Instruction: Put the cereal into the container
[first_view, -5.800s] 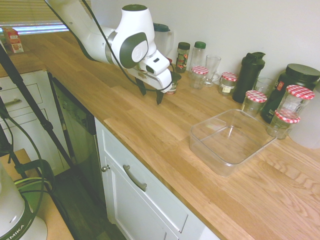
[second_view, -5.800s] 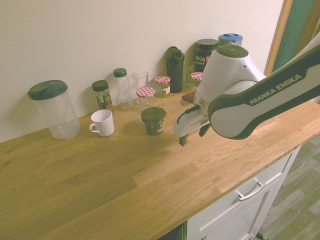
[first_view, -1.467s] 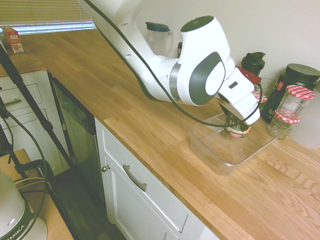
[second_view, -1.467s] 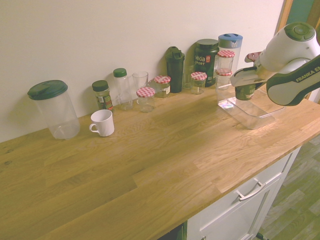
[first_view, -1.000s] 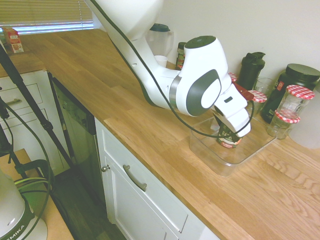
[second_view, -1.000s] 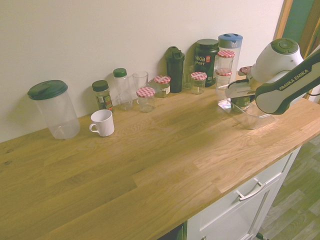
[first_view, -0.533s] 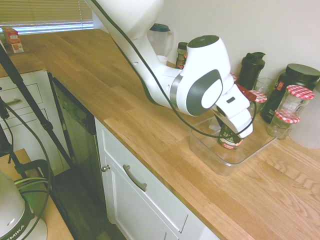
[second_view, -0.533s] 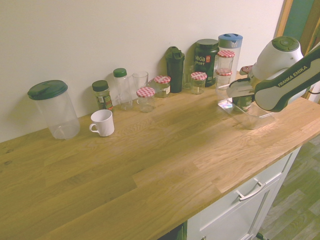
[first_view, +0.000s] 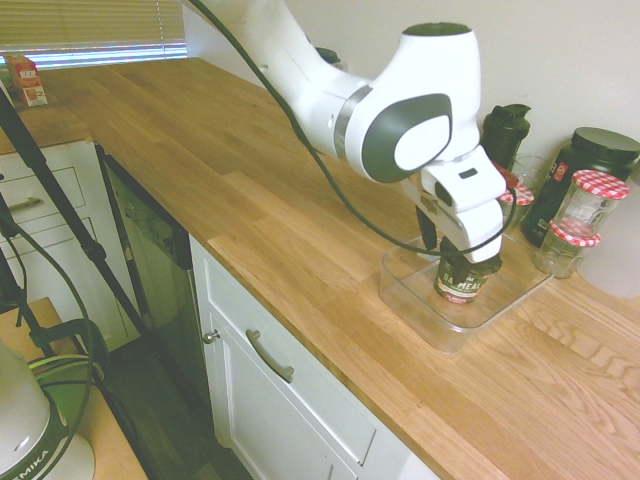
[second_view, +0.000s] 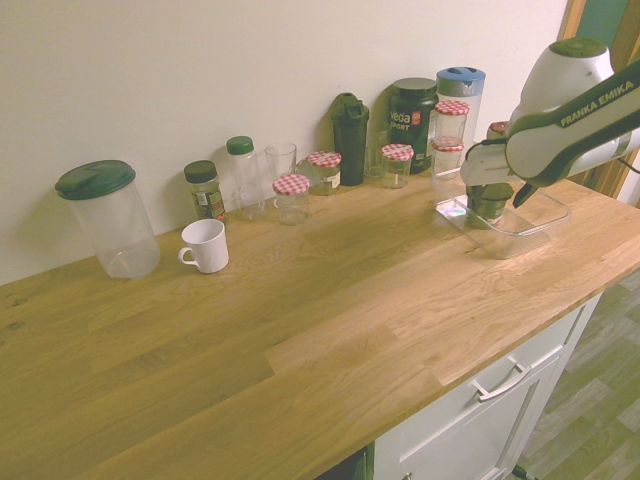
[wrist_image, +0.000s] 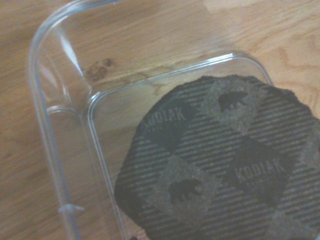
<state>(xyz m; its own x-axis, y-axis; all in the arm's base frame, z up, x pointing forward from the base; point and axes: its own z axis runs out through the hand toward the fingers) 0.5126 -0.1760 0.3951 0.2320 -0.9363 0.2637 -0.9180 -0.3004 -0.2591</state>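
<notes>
You are looking at a job that seems all but done: the Kodiak cereal cup (first_view: 461, 280) is standing upright inside the clear plastic container (first_view: 415, 300) on the wooden countertop (first_view: 250, 200), and the gripper (first_view: 455, 250) is hovering just above its lid with fingers spread, holding nothing. Only clearing the arm is remaining, I judge. Checkered-lid jars (first_view: 592, 195) and a dark shaker bottle (first_view: 503, 135) are crowding the tub from twelve to three o'clock in the first exterior view, so straight up or toward nine o'clock is giving you open room.

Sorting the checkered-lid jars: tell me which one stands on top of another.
The checkered-lid jar at the row's end by the black tub; it sits stacked on another jar, while the rest stand on the counter.
</notes>
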